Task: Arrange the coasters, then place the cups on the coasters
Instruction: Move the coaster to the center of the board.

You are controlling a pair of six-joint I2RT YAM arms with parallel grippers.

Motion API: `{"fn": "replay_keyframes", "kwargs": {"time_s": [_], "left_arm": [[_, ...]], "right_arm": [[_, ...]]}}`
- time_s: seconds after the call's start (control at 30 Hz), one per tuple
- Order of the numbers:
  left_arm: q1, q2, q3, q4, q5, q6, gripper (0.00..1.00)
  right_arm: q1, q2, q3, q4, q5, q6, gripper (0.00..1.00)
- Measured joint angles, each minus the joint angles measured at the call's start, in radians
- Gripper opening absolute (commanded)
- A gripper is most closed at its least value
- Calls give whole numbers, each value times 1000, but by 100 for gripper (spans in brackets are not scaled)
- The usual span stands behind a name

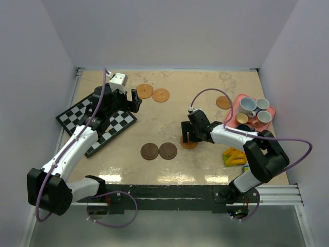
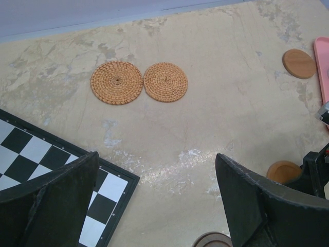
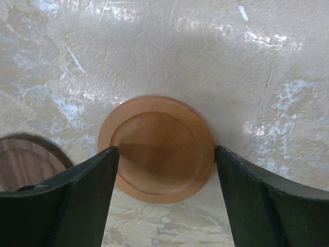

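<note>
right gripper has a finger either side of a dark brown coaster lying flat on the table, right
Only the colour is wrong. In the right wrist view, the coaster that the right gripper straddles is orange-tan, not dark brown. It does lie flat on the table with a finger either side.

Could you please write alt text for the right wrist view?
An orange-tan coaster lies flat on the marbled beige table, flanked by the two dark fingers of the right gripper, spread wide. A dark brown coaster peeks in at the left edge.
</note>
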Motion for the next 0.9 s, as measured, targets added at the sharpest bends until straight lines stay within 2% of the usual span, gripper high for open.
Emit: {"fn": "replay_keyframes", "kwargs": {"time_s": [0.23, 0.5, 0.63, 0.7, 0.77, 0.9], "left_arm": [[-2, 0, 0, 0, 0, 0, 100], [-2, 0, 0, 0, 0, 0, 100], [-6, 0, 0, 0, 0, 0, 100], [-6, 0, 0, 0, 0, 0, 100], [-6, 0, 0, 0, 0, 0, 100], [-6, 0, 0, 0, -2, 0, 100]], "right_arm": [[29, -12, -11, -1, 2, 18, 75], [65, -29, -6, -62, 0, 46, 87], [68, -29, 58, -174, 32, 48, 88], [68, -29, 114, -203, 55, 47, 85], [68, -29, 172, -209, 71, 45, 77], [68, -16, 239, -179, 101, 30, 49]]}}
